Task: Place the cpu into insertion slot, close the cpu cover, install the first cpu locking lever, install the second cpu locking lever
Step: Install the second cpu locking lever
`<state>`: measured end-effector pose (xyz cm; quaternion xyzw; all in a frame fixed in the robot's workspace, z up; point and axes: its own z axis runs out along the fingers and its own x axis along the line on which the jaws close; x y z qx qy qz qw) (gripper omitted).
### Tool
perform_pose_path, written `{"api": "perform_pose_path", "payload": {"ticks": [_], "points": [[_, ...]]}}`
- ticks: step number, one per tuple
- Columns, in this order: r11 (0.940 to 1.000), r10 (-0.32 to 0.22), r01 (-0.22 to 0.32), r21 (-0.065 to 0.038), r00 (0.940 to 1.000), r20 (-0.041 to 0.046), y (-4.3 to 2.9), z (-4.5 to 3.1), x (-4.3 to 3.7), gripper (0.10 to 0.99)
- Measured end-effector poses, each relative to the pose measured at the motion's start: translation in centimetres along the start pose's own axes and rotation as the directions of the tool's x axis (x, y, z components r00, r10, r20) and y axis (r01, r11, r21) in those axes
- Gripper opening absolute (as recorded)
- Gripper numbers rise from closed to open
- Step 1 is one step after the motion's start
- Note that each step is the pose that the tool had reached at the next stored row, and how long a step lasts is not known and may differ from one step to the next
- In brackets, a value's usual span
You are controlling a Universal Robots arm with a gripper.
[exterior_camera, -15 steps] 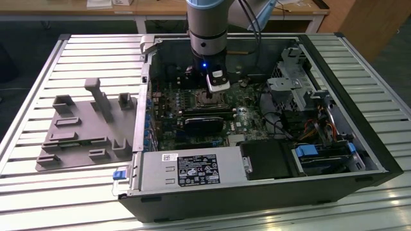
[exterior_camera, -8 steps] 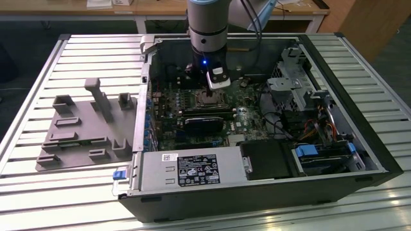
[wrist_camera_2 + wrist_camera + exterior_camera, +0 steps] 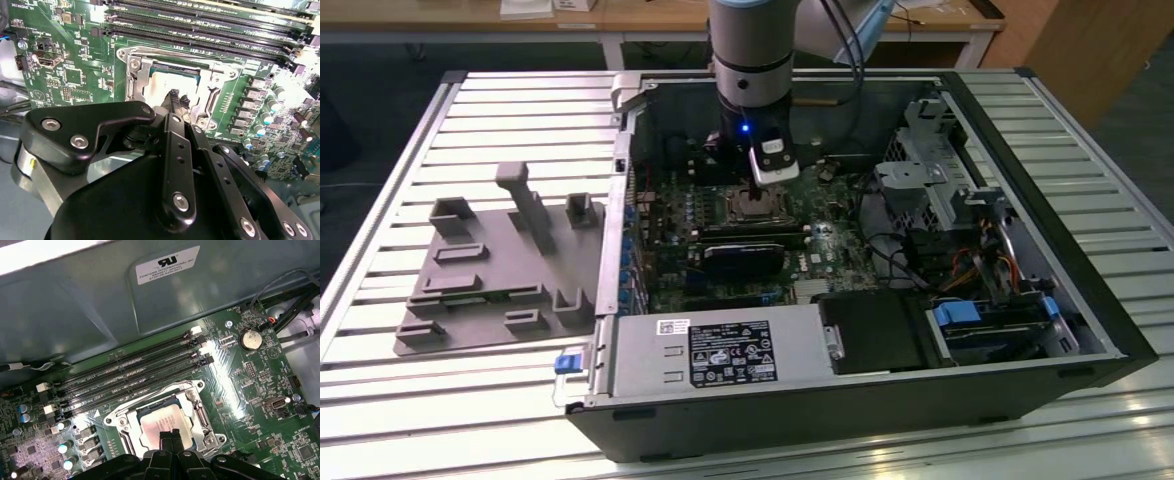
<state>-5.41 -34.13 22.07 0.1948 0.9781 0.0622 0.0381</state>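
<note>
Presently, item by item:

- Computer case (image 3: 854,400): open tower lying on its side on a slatted metal desk (image 3: 414,400), its green motherboard (image 3: 670,262) exposed.
- Grey fixture tray (image 3: 480,290): on the desk toward the exterior view's left of the case, well apart from the arm.
- Arm (image 3: 750,60): reaches straight down into the case, over the socket area.
- Hand (image 3: 170,436): black fingers (image 3: 174,99) drawn together with the tips side by side and nothing between them; the tips sit at the edge of the cpu's top. Whether they press on it cannot be told.
- Cpu (image 3: 162,424): pale silver square lying flat in the insertion slot (image 3: 197,412), seen in both wrist views.
- Cpu cover (image 3: 137,75): silver frame plate lying around the chip, metal top visible through its window.
- Memory slots (image 3: 135,372): four long black rows just beside the socket, running parallel to one of its edges.
- Coin battery (image 3: 250,339): round, silver, on the board, apart from the socket.
- Power supply (image 3: 714,355): grey box with labels at the case's near side in the exterior view.
</note>
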Motion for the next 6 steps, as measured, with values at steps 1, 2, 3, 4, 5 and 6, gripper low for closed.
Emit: {"api": "perform_pose_path", "payload": {"ticks": [1,2,3,4,5,6], "points": [[1.0000,0.000,0.000,0.000,1.0000,0.0001,0.00,0.00,0.00,0.106],[1.0000,0.000,0.000,0.000,1.0000,0.0001,0.00,0.00,0.00,0.106],[1.0000,0.000,0.000,0.001,1.0000,0.0002,0.00,0.00,0.00,0.106],[1.0000,0.000,0.000,0.001,1.0000,0.0003,0.00,0.00,0.00,0.106],[1.0000,0.000,0.000,0.001,1.0000,0.0004,0.00,0.00,0.00,0.106],[1.0000,0.000,0.000,0.001,1.0000,0.0005,0.00,0.00,0.00,0.106]]}}
